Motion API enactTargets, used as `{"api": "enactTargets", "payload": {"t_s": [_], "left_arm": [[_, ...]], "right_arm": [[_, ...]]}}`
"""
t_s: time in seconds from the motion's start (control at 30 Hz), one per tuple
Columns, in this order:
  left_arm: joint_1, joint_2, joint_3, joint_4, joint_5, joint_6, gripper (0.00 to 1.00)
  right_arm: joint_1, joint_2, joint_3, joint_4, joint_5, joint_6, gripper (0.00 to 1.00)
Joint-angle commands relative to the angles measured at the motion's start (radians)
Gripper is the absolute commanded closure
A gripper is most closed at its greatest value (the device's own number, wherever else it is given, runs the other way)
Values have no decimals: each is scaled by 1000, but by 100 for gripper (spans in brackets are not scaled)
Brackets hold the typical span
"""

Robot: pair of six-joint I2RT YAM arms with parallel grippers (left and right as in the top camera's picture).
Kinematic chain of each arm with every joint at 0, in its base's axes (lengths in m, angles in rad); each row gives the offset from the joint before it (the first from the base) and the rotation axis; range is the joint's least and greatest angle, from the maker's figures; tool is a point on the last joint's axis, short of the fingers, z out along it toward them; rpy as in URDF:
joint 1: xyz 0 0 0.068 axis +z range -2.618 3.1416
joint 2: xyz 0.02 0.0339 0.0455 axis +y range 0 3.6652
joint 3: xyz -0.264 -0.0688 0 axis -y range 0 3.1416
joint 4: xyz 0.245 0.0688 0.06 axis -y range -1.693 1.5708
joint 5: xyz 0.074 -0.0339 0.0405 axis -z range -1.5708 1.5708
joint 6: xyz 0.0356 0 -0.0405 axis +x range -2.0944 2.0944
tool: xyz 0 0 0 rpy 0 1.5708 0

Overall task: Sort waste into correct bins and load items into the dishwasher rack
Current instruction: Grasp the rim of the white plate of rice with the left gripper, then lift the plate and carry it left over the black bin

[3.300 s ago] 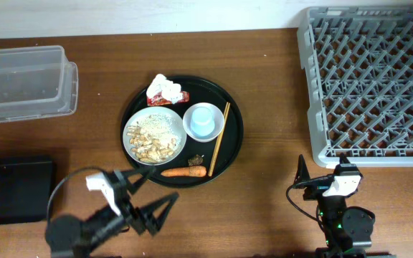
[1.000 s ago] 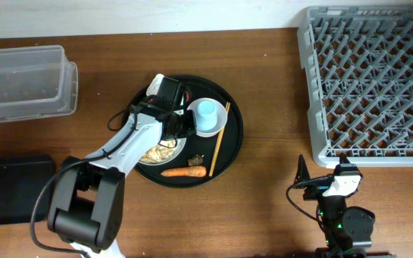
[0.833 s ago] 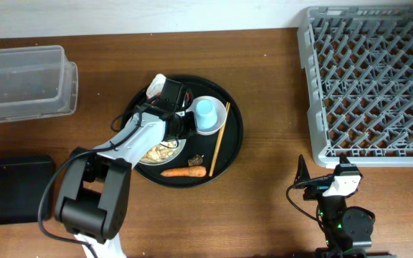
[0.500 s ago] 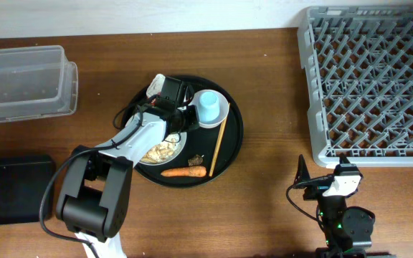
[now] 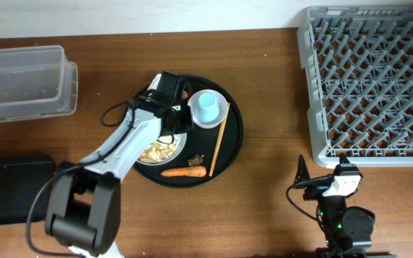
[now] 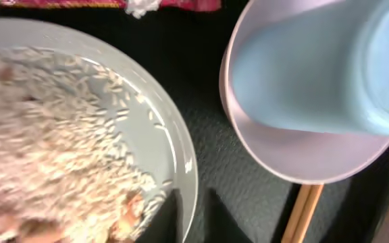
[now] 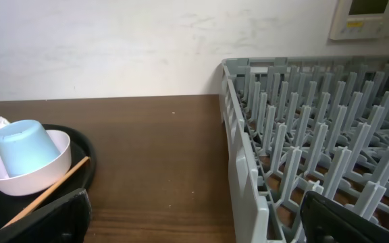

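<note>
**A:** Over the table, seen from above, where does the left gripper stand?

**B:** It is on the round black tray, at the left rim of a white bowl. The light-blue cup sits inside this bowl. The arm hides part of the white plate with its rice scraps. The carrot lies at the tray's near edge, and the chopsticks lie to the right of the plate. The clear tub and the black container are far to the left, the grey rack far to the right.

**A:** And the left wrist view?

**B:** It shows the plate with rice, the tilted bowl with the cup, and a strip of red wrapper at the top edge. The fingertips show only as a blur at the bottom edge, so I cannot tell if this claw grips anything.

**A:** The right wrist view?

**B:** The right gripper has its 2 fingers spread wide with nothing between them, low over the table beside the rack.
</note>
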Motion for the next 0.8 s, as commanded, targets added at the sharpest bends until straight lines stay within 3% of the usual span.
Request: {"api": "enactTargets", "payload": {"t_s": [0.0, 0.23, 0.37, 0.53, 0.77], "left_arm": [[-2, -30, 13, -61, -37, 13, 58], [-3, -21, -77, -60, -37, 39, 58], [-33, -19, -77, -21, -37, 159, 56], [-76, -2, -77, 11, -168, 158, 56], [-76, 92, -77, 42, -156, 158, 57]], "right_arm": [[-7, -8, -6, -4, 9, -7, 2], [-7, -8, -6, -4, 9, -7, 2], [-7, -8, -6, -4, 9, -7, 2], [-7, -8, -6, -4, 9, -7, 2], [-7, -8, -6, -4, 9, -7, 2]]}}
